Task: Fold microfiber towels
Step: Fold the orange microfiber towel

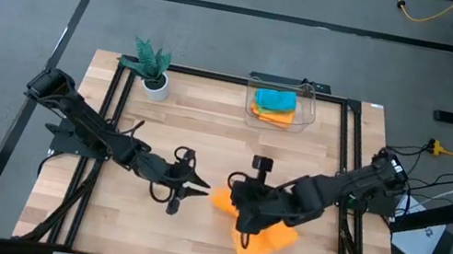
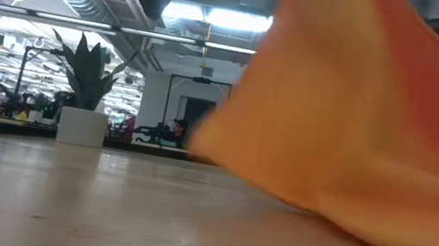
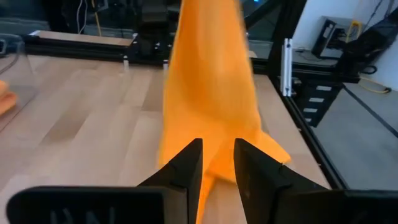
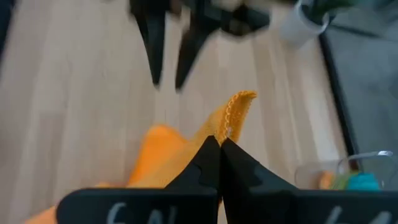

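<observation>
Towels point(image 1: 274, 104) mostly sit piled in the bin point(image 1: 306, 122), upper middle of the frame — one orange towel point(image 1: 267, 239) lies low centre, unfolded. Right pincer point(image 4: 220, 144) is clenched on its corner, lifting; left pincer point(image 1: 197, 186) waits beside, part-open, empty.

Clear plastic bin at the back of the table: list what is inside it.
The bin holds a teal-blue towel lying on an orange towel. Anything beneath them is covered.
</observation>
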